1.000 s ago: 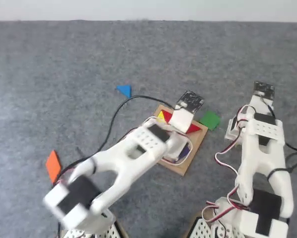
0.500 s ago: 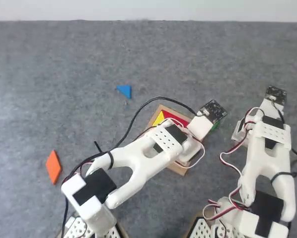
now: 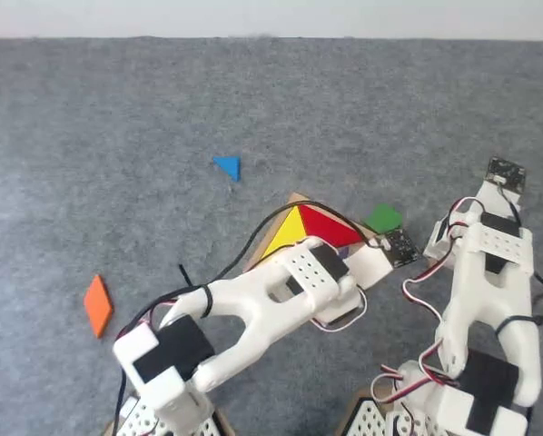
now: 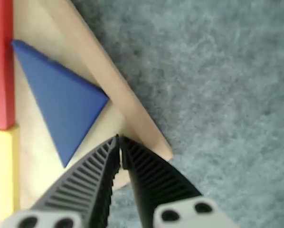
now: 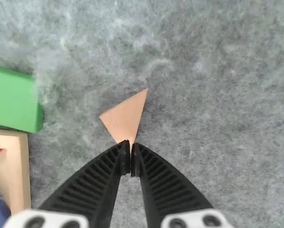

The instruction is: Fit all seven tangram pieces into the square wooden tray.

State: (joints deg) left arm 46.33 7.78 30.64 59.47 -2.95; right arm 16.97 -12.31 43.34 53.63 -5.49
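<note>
Shut at the left claw, tips over the tray rim, just beside the blue triangle. Shut too at the right claw, tips at the tan triangle.

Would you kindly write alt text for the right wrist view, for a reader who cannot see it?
The right gripper, fingers shut, points at one corner of a tan triangle lying flat on grey carpet. Off to one side sit a green piece and a corner of the wooden tray.
</note>
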